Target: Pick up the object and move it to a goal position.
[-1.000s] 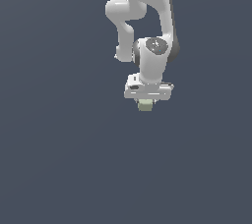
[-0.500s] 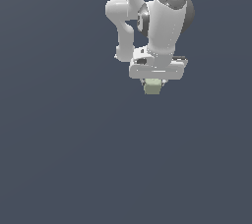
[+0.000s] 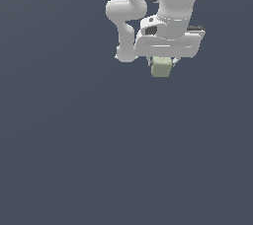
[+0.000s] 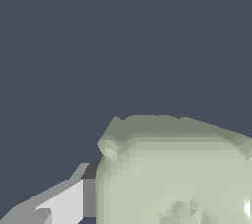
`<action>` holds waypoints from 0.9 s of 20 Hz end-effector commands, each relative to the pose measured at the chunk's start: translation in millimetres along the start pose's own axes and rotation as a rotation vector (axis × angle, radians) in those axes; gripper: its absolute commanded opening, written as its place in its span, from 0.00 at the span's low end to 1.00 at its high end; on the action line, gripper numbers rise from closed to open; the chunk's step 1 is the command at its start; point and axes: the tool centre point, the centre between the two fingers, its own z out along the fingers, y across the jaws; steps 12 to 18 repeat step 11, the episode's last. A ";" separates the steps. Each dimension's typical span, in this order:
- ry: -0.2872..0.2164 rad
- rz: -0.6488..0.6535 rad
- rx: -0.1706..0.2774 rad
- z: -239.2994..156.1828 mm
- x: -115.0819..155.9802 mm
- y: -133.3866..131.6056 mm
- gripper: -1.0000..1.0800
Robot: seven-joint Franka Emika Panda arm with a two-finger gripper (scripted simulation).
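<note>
Nearest the camera, in the upper right of the exterior view, the white, smooth-shelled robot arm [image 3: 173, 2] fills more of the frame than it did half a second ago; it has shifted toward the exterior view's right and upward, so its upper links are now cut off by the top edge. Its white gripper [image 3: 162, 66] hangs just under the wide white bar, closed on the small, matte, pale grey-green cube [image 3: 161, 66], which sits between the short fingers, narrower than the bar above it. The cube has travelled with the gripper and is carried clear of the plain dark grey-blue surface [image 3: 74, 160] behind and below.

The wrist view shows what the exterior view cannot: the cube [image 4: 177, 174] up close, filling the lower right, with a pale grey finger [image 4: 64, 203] touching its side. Its faces look roughly square to the gripper bar; being a cube, it has no long axis.
</note>
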 end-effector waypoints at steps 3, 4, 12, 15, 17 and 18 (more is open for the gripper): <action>-0.001 0.000 0.000 -25.2 -2.5 -4.3 0.00; -0.001 0.000 0.000 -29.1 -2.7 -5.0 0.00; -0.001 0.001 0.000 -41.6 -2.9 -7.1 0.00; -0.001 0.001 0.000 -41.6 -2.9 -7.1 0.00; -0.001 0.001 0.000 -41.6 -2.9 -7.1 0.00; -0.001 0.001 0.000 -41.6 -2.9 -7.1 0.00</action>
